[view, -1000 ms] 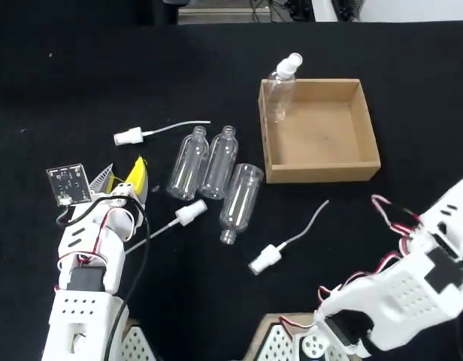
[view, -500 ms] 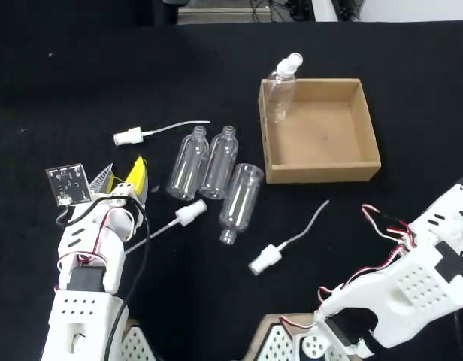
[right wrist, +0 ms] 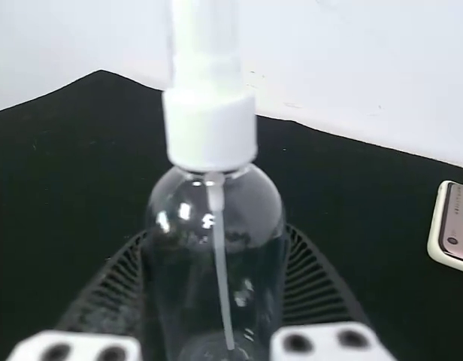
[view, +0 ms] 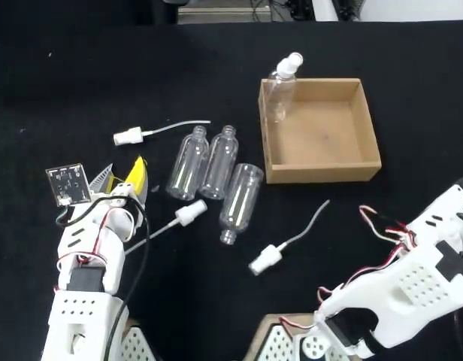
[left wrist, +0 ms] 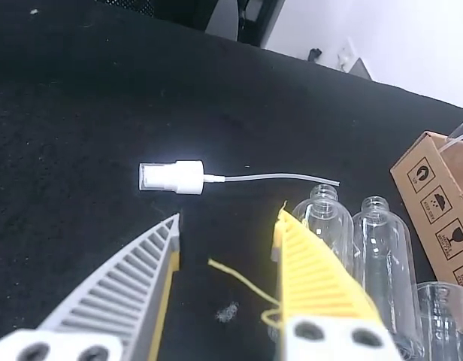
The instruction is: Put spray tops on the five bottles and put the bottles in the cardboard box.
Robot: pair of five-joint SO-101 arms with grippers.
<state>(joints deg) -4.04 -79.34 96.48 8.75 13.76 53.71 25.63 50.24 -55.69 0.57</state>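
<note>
the jaws of the right gripper (right wrist: 216,301) are clenched on a capped bottle (right wrist: 213,226), while those of the left gripper (left wrist: 228,218) stand apart just short of a loose spray top (left wrist: 171,177) on the black cloth. over the last second the right arm (view: 412,293) has dipped and drawn back a little, well apart from the cardboard box (view: 322,171); the left has not stirred. another topped bottle (view: 279,94) stands at the box's far corner, and three open bottles (view: 219,160) lie waiting, so i'd guess the held one goes in next.

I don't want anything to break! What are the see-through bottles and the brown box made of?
The bottles look like clear, glossy plastic, possibly glass: the black table shows through them. The cardboard box looks matte brown, with thin flat walls.
</note>
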